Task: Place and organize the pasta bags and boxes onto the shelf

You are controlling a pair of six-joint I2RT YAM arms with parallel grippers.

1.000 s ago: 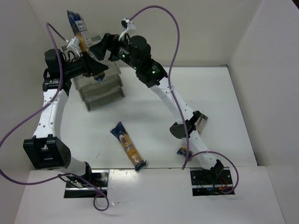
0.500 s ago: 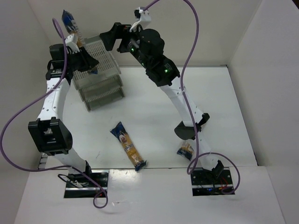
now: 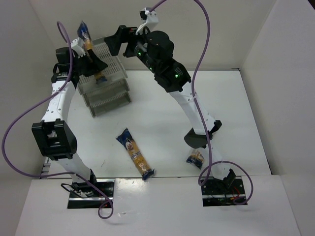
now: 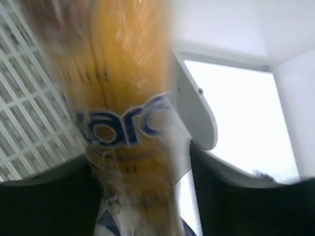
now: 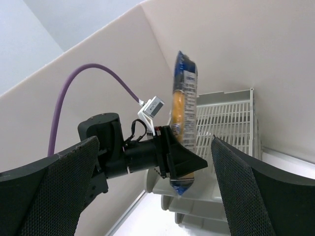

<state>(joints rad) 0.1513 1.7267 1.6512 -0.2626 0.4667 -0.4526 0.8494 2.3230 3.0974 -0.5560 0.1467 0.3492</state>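
Note:
A pasta packet [image 3: 86,37] with dark blue ends and an orange middle stands almost upright over the left edge of the grey shelf [image 3: 112,61]. My left gripper [image 3: 93,66] is around its lower part. In the left wrist view the packet [image 4: 128,98] is blurred, and a bright gap shows between it and the right finger, so the jaws are open. The right wrist view shows the packet [image 5: 184,98] with its lower blue end at the top tray's [image 5: 226,118] rim. My right gripper [image 3: 115,42] hangs wide open just right of it, holding nothing. A second packet [image 3: 135,153] lies on the table.
Another packet [image 3: 196,158] lies partly hidden under the right arm near its base. White walls enclose the table on the left, back and right. Purple cables loop above both arms. The shelf's lower trays [image 3: 106,101] jut out toward the table's middle.
The left jaws have opened around the upright packet. The packet's top has swung right and its lower end has dropped toward the top tray. The right arm rose earlier and now holds still.

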